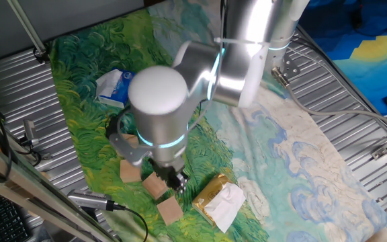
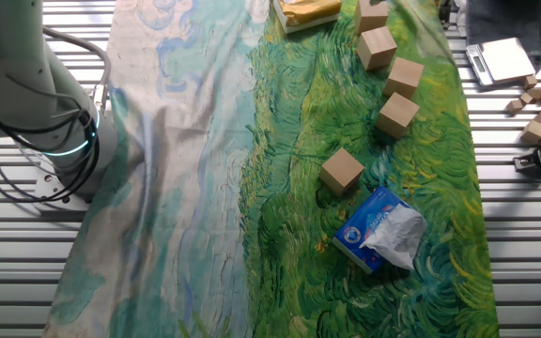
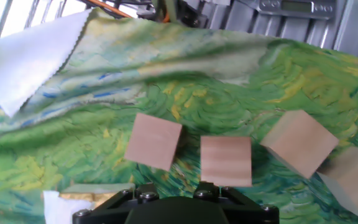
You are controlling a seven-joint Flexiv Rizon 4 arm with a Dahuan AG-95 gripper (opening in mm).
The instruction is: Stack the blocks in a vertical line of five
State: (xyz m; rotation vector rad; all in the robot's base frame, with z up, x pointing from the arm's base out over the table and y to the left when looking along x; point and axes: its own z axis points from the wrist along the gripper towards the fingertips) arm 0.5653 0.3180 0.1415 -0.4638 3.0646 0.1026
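- The painted cloth, green swirls on one side and pale blue and cream on the other, covers the ribbed metal table; everything below is placed against it.
- Five blocks lie on the green part of the cloth, none stacked, all flat on the fabric.
- In the other fixed view four of them form a loose line along the green edge: the top block cut by the frame, the second block, the third block and the fourth block, each near the next.
- The lone block sits apart from that line, further into the green, just beside the blue-and-white packet.
- The yellow-gold packet with white tissue rests on the green part of the cloth near the line's far end.
- In one fixed view the arm leans over the green area, and the gripper hangs just above the blocks there.
- The hand view shows the gripper's two black fingers at the bottom edge, with blocks below them; the fingers are apart.
- Loose small wooden pieces lie on the bare metal off the cloth.
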